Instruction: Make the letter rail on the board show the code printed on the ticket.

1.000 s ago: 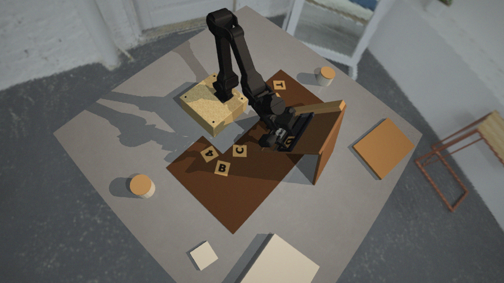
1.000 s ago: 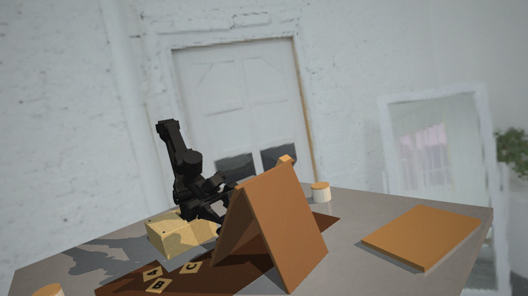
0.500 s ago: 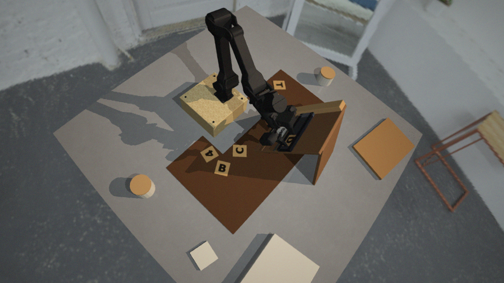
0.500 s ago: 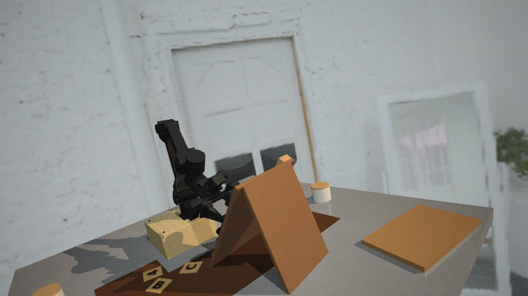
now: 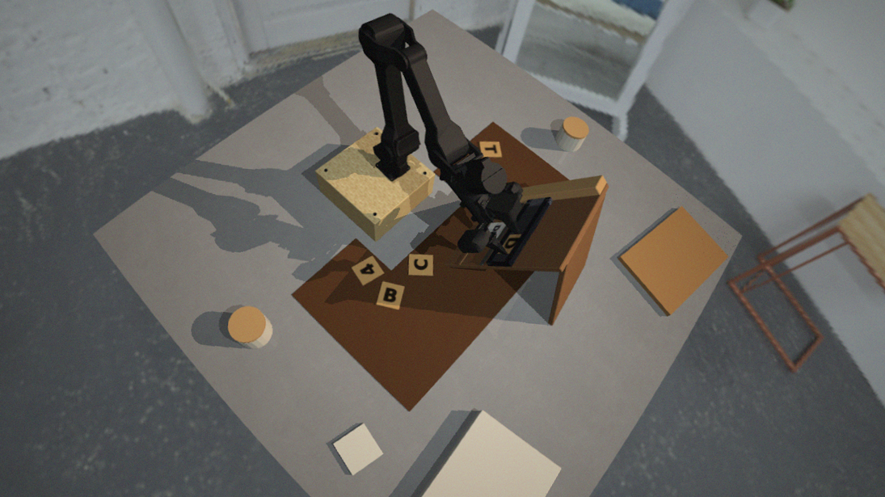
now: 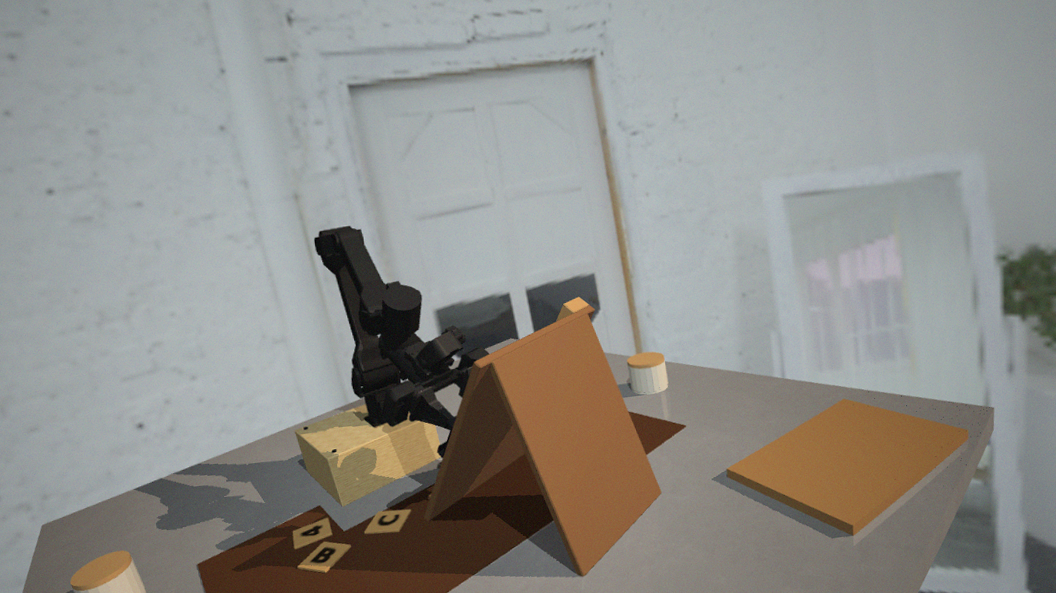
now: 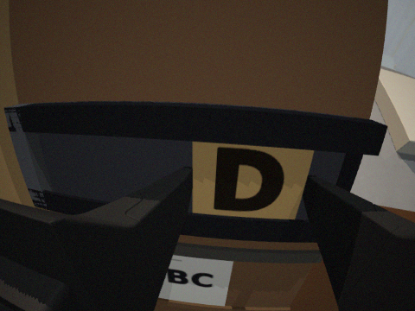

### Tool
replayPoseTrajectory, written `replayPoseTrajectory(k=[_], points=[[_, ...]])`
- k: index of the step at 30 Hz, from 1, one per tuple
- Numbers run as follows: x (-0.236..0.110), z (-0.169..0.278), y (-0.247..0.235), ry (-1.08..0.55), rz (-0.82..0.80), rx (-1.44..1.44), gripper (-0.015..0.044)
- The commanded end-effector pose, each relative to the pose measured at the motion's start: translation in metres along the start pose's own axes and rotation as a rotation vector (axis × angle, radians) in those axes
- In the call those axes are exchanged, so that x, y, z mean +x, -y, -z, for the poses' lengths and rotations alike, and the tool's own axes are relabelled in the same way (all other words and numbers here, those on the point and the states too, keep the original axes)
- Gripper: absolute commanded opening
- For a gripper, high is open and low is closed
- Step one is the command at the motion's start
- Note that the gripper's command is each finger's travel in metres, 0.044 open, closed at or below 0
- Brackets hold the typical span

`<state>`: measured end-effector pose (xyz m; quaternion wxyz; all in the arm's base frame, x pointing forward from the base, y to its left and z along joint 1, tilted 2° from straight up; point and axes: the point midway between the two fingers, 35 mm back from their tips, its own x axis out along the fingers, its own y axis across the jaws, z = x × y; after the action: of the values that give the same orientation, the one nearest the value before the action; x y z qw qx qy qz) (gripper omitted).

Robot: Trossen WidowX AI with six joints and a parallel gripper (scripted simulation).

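Observation:
My gripper (image 7: 249, 180) (image 5: 495, 241) is at the sloped face of the brown board (image 5: 578, 254) (image 6: 569, 433). It is shut on the D tile (image 7: 252, 179) (image 5: 511, 240), which sits in the dark letter rail (image 7: 173, 123) (image 5: 533, 217), right of the rail's middle in the wrist view. The rest of the rail that shows is empty. The white ticket (image 7: 202, 280) below the rail shows "BC"; my left finger hides its start. Tiles 4 (image 5: 367, 269) (image 6: 311, 531), B (image 5: 389, 294) (image 6: 323, 554) and C (image 5: 420, 264) (image 6: 387, 520) lie flat on the brown mat (image 5: 385, 350). Tile T (image 5: 490, 148) lies behind the arm.
Two short cylinders stand on the counter, one at the front left (image 5: 249, 325) (image 6: 107, 587) and one at the back (image 5: 572, 133) (image 6: 647, 371). An orange slab (image 5: 674, 258) lies right of the board. A cream slab (image 5: 485, 480) and a small cream square (image 5: 357, 448) lie near the front edge.

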<state>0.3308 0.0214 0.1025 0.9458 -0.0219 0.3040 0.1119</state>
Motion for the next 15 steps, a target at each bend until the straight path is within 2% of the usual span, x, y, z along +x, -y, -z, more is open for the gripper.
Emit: replayPoseTrajectory(k=[1,15], points=[[0.0001,0.0001,-0.0027,0.000,0.000,0.004,0.0000],[0.0001,0.0001,-0.0100,0.000,0.000,0.004,0.0000]])
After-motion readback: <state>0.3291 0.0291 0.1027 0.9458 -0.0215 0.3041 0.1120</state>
